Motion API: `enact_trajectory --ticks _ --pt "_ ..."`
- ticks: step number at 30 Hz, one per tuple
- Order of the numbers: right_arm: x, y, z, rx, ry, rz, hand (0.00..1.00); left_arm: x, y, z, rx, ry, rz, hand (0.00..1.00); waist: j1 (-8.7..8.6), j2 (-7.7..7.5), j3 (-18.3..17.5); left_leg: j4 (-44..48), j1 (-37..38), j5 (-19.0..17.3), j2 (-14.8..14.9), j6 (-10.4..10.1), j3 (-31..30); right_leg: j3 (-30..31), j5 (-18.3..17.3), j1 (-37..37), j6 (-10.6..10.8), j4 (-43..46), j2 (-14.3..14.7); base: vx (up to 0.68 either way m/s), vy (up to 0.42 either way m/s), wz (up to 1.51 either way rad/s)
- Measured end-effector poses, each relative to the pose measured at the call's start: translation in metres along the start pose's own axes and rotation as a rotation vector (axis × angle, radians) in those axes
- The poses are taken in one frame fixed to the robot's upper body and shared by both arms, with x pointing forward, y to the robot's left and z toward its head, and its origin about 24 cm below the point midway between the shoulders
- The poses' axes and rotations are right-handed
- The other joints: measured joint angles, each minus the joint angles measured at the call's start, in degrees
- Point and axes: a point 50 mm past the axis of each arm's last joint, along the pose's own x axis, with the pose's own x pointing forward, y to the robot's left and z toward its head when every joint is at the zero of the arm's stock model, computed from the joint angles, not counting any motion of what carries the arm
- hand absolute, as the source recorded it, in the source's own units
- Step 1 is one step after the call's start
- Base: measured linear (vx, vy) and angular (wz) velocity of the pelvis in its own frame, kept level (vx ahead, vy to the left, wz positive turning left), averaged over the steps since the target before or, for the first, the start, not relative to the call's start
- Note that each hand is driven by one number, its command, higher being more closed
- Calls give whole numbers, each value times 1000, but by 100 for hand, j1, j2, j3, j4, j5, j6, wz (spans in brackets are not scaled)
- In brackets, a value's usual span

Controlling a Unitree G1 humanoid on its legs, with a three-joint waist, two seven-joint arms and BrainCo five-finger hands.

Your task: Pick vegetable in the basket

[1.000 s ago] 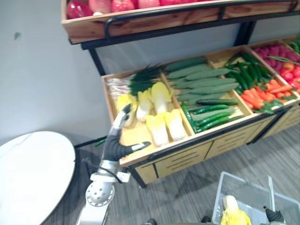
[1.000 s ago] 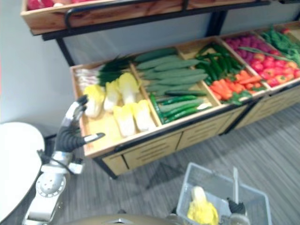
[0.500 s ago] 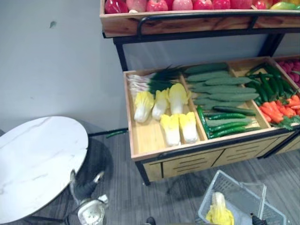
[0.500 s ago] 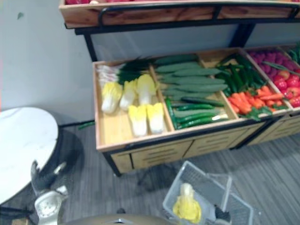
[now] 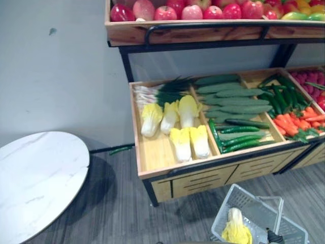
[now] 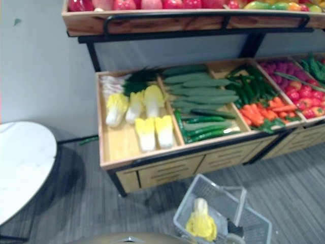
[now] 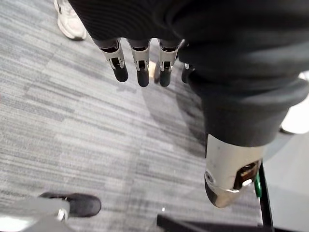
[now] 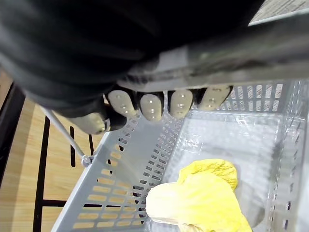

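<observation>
yellow cabbage (image 5: 236, 231) lies inside the grey basket (image 5: 259, 203). the right hand (image 8: 152, 104) has its fingers curled round the basket's handle (image 8: 231, 58). a wooden vegetable stand (image 5: 203, 178) stands just behind the basket. the left hand (image 7: 138, 60) hangs slack, fingers straight, holding nothing.

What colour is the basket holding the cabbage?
The basket is light grey; right wrist view shows it best.

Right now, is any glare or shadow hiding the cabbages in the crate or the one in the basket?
Left eye view: no; the crate cabbages are evenly lit, shadow lies on the floor beside the round table and under the crate. Right eye view: the table top glares white. Right wrist view: the right hand is dark, the cabbage in the basket bright.
</observation>
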Motion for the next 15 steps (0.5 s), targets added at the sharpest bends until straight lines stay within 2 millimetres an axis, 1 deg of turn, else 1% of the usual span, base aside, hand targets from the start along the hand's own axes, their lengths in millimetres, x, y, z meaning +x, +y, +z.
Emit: enact_trajectory --ticks 1,3,6,8,11,13,15 --pt "0 0 0 -4 -2 2 100 0 -2 1 8 -3 -22 0 -10 6 5 0 0 0 1 0 1 2 -1 -1 1 -13 2 -26 -11 -10" --pt "0 0 -2 -10 2 4 100 0 -13 2 8 3 -120 0 -29 7 10 -1 -1 -11 10 -4 28 54 -1 -2 4 -96 27 6 -12 -7" --pt "0 2 0 -31 -6 17 100 0 -18 5 58 -11 -186 0 -34 -7 27 0 -3 -35 17 -6 57 139 14 -14 22 -188 69 40 -16 -6" --pt "-1 4 0 -51 -7 25 100 -1 -20 5 80 -16 -199 0 -34 -8 28 0 -2 -62 12 -4 87 166 19 -30 26 -213 73 83 -9 -8" --pt "0 10 5 -77 -18 49 100 -1 -23 5 120 -13 -207 0 -18 -6 30 3 4 -94 -9 5 163 248 80 -31 35 -297 106 98 -7 -13" --pt "1 12 8 -87 -25 66 100 1 -22 8 155 -26 -209 0 -23 -4 32 19 12 -101 -18 9 172 266 102 -23 71 -331 123 110 -14 -8" --pt "1 15 12 -88 -34 83 100 1 -23 11 178 -40 -213 0 -20 27 65 38 56 -105 -7 11 159 301 106 16 70 -378 155 116 -34 -11"
